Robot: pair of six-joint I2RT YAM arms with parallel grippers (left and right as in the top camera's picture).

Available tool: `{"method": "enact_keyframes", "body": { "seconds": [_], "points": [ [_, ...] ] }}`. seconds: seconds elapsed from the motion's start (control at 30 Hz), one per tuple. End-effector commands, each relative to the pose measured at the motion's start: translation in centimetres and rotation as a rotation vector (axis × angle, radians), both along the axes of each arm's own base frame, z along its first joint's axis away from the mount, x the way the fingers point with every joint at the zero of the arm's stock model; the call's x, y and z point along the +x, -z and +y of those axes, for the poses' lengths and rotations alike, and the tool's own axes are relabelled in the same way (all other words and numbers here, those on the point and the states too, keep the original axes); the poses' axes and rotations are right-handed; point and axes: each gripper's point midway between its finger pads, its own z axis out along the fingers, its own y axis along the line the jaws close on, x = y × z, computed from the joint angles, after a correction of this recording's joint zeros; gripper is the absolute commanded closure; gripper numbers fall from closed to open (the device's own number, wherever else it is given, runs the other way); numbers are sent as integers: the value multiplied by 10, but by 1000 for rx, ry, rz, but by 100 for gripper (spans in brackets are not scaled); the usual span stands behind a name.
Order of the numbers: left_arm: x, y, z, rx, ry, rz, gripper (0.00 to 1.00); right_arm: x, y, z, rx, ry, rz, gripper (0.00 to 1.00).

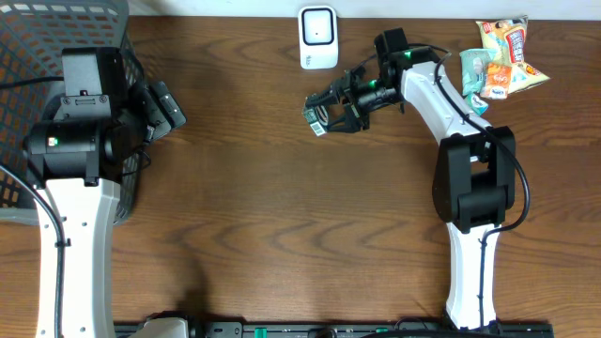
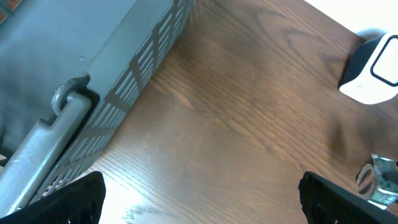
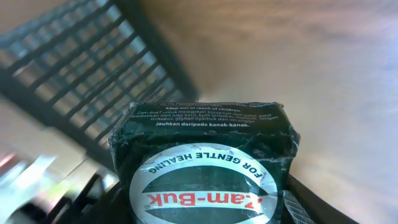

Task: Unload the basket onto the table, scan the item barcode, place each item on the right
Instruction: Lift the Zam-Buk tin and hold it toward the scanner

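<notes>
Right jaws part-open, clamped on dark green Zam-Buk box (image 3: pixel 205 130), near white scanner (image 1: pixel 318 38), on its front side. Left jaws wide apart, empty, far left of scanner beside grey basket (image 1: pixel 28 56). Snack packets (image 1: pixel 498 61) right of scanner on counter (image 1: pixel 282 235).

White links (image 1: pixel 75 235), black joints (image 1: pixel 474 178), green lights (image 1: pixel 53 142)

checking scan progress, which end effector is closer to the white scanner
Right. The right end effector, holding the green box, is close to the scanner; the left end effector is far off by the basket.
</notes>
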Motion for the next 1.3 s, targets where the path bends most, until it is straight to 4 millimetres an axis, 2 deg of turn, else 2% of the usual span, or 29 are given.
{"method": "enact_keyframes", "body": {
  "seconds": [0.0,0.33,0.5,0.97,1.27],
  "points": [
    [-2,-2,2,0,-15,-5,2,-8,-56,4,237,-26,31,50],
    [-2,-2,2,0,-15,-5,2,-8,-75,-2,331,-13,120,52],
    [-1,-2,2,0,-15,-5,3,-4,-73,-7,318,3,115,52],
    [-2,-2,2,0,-15,-5,2,-3,-71,-7,312,3,98,52],
    [-1,-2,2,0,-15,-5,2,1,-58,-8,236,20,75,52]
  ]
}}
